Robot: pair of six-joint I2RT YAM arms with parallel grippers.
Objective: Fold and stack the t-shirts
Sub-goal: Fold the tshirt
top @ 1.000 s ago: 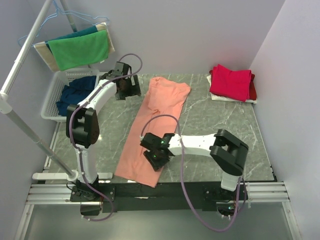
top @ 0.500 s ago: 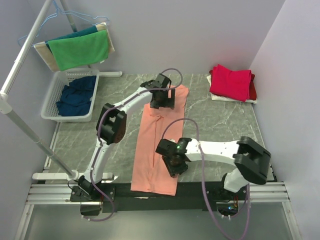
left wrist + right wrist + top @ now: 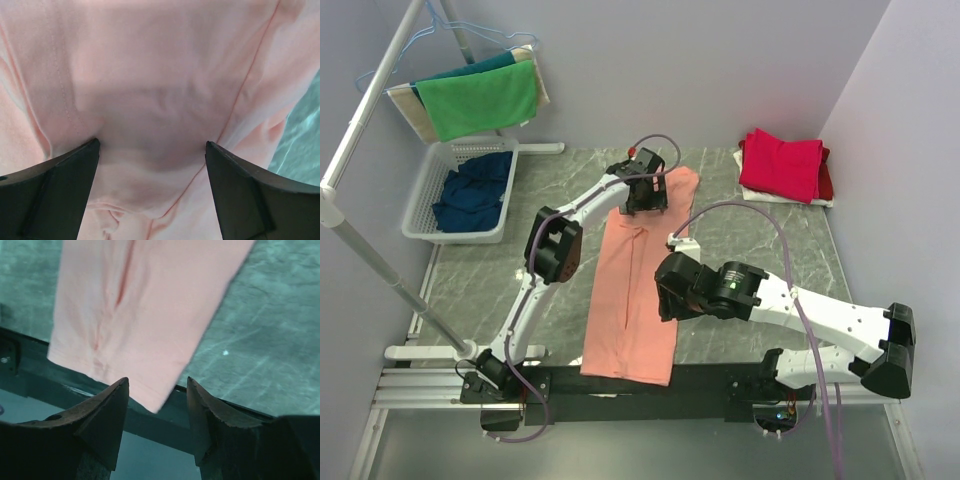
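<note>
Salmon-orange t-shirt (image 3: 633, 285) is lying as a long narrow strip down the middle of the table (image 3: 770, 245). Its far end sits under the left gripper (image 3: 645, 195), and its near hem hangs a bit over the table's near edge onto the black rail (image 3: 560, 382).

Left jaws are spread wide right over the cloth and aren't pinching anything. The right gripper (image 3: 157, 390) hovers by the shirt's near right corner, also spread, with nothing between the fingers.

I've got bare marble on both sides of the strip. The right side runs clear up to the folded crimson stack (image 3: 782, 165) in the far corner. The left side goes out to the white basket (image 3: 420, 205) holding a navy tee (image 3: 470, 190).
</note>
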